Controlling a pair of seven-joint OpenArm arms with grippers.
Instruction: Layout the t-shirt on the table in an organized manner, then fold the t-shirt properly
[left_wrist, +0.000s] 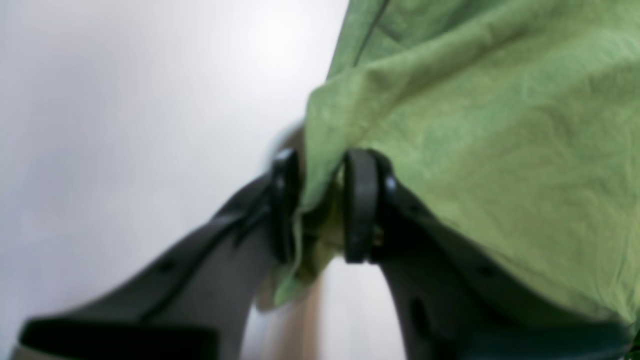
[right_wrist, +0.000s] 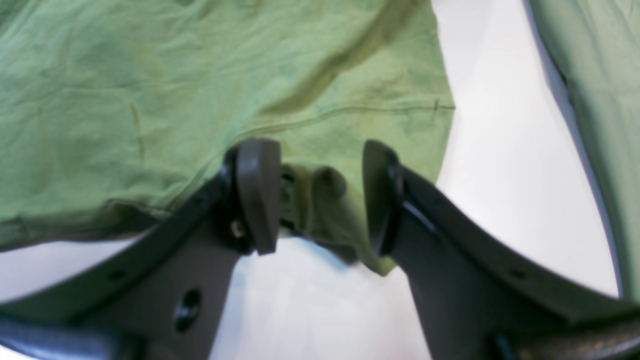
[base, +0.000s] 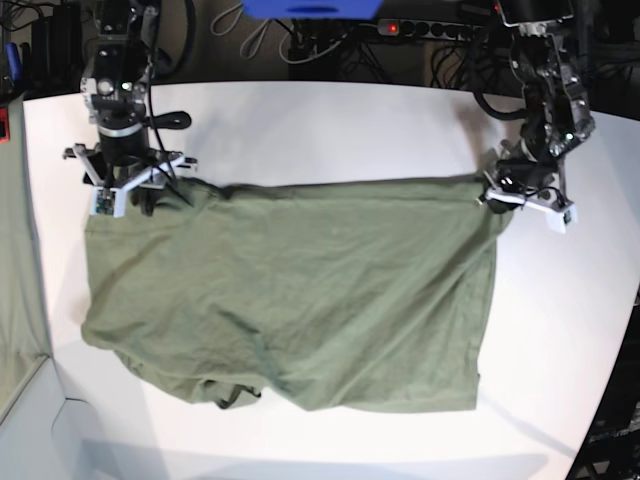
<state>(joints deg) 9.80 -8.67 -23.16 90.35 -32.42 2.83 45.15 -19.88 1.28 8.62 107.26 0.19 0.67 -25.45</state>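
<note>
The t-shirt (base: 290, 290) lies spread across the middle of the white table (base: 330, 120), wrinkled, its far edge stretched between the two arms and its near edge bunched into a fold. The left gripper (left_wrist: 320, 205) is closing around a corner of the olive fabric – its pads don't yet pinch the cloth. The right gripper (right_wrist: 320, 195) straddles a bunched hem corner, its jaws apart with gaps either side – whether it grips is unclear. A greenish-grey cloth strip (base: 15, 260) hangs at the base view's left edge.
</note>
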